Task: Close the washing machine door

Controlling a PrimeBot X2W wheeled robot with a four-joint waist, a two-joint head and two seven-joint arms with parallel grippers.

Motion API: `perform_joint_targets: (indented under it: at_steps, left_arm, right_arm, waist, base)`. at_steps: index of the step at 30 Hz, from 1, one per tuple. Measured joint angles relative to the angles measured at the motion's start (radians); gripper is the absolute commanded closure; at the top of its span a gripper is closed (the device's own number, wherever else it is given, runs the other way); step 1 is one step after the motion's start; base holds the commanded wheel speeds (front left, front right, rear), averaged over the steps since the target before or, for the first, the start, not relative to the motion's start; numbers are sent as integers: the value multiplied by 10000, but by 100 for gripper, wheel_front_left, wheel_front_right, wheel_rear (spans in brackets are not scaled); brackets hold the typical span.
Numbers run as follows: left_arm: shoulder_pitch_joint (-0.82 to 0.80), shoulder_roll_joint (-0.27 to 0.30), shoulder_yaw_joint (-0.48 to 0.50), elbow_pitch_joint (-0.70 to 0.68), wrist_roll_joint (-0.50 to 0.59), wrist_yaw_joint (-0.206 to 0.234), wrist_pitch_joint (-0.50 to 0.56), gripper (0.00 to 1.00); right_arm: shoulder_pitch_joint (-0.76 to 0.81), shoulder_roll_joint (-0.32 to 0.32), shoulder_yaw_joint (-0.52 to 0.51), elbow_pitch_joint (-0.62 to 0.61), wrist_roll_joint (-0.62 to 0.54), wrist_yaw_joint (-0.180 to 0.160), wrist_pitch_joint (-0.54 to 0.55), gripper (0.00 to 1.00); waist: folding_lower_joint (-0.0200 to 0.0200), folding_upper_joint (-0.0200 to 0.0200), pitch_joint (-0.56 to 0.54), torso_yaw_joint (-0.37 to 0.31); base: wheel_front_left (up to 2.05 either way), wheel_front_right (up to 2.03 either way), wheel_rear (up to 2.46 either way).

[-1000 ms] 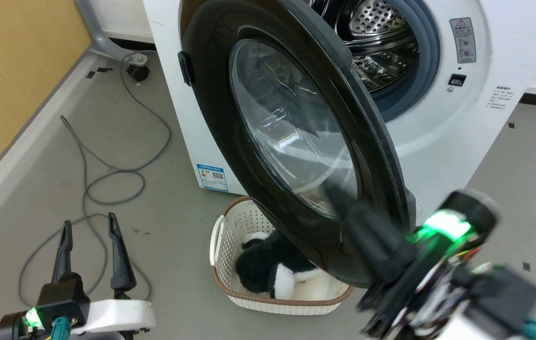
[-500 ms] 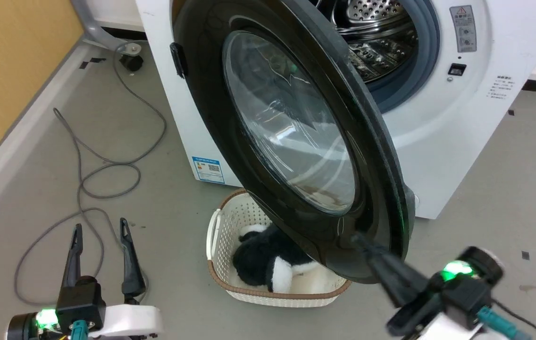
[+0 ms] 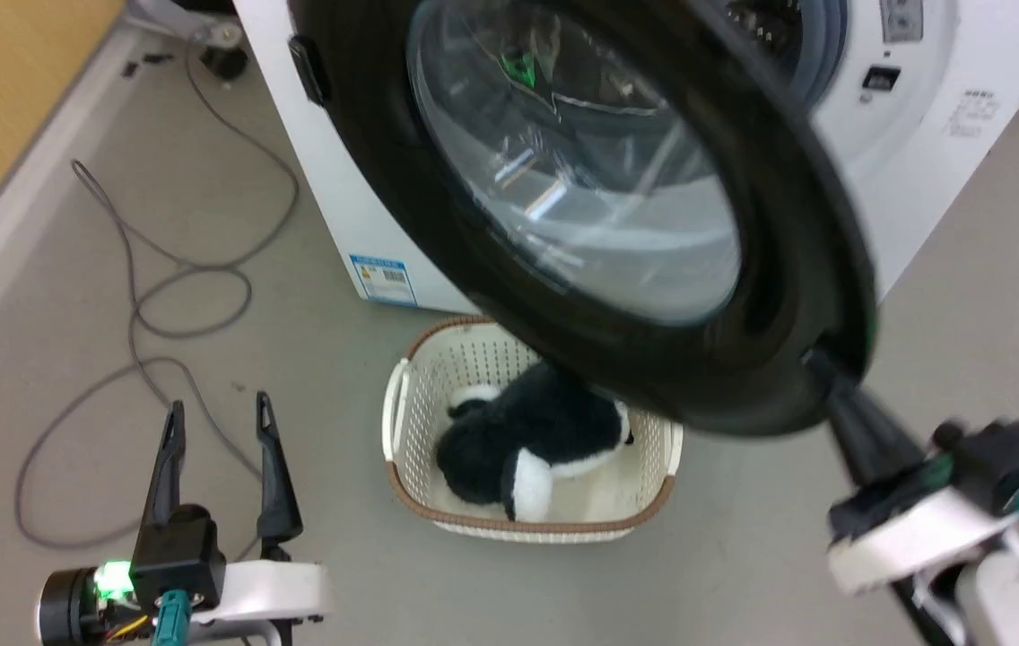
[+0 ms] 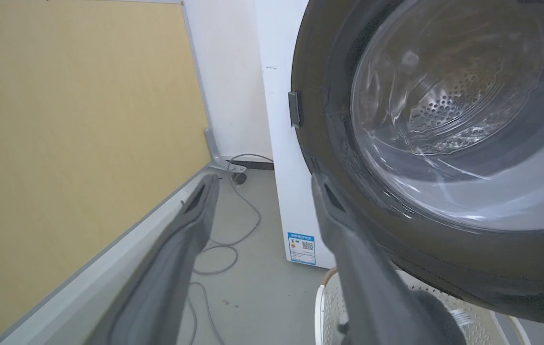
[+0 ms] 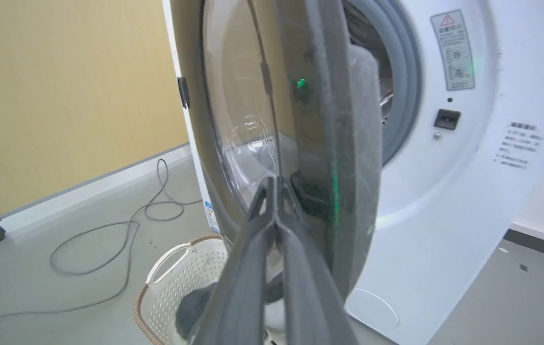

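The white washing machine (image 3: 922, 179) stands on the grey floor with the washing machine door (image 3: 563, 179) partway open, hanging above a cream basket (image 3: 397, 422) that holds a black-and-white plush toy (image 3: 527, 440). The right gripper (image 3: 819, 363), fingers pressed together, touches the door's lower rim. The left gripper (image 3: 218, 408) hovers with fingers apart, well apart from the door.

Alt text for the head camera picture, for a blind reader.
The black, glass-windowed washing machine door stands partly open before the white washing machine, the shut right gripper at its lower right rim. Beneath, a cream basket holds a black-and-white plush toy; the open left gripper is at lower left.
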Motion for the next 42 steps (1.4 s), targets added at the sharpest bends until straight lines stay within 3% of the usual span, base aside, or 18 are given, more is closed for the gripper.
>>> perform_joint_targets:
  at_steps: [13, 26, 35, 42]
  left_arm:
    - [-1076, -211, -240, -121, 104, -73, 0, 0]
    - [-1649, -297, -349, -198, 155, -75, 0, 0]
    - [-1792, -374, -401, -211, 153, -84, 0, 0]
    - [-1790, -412, -334, -165, 142, -67, 0, 0]
  right_arm:
    - [-3002, -48, -1315, 2090, 117, -4, 0, 100]
    - [-6071, -721, -1866, 3795, -349, -8, 2, 100]
    - [-7085, -623, -2391, 4838, -1122, 17, -25, 100]
    - [-6980, -372, -2602, 4692, -1396, -2, -29, 100]
  waist:
    - [1, 0, 1480, -73]
    - [1, 0, 2552, 121]
    - [0, 0, 2766, 274]
    - [0, -1, 2563, 290]
  base:
    - [0, 0, 0]
    - [0, 0, 0]
    - [0, 0, 0]
    - [0, 0, 0]
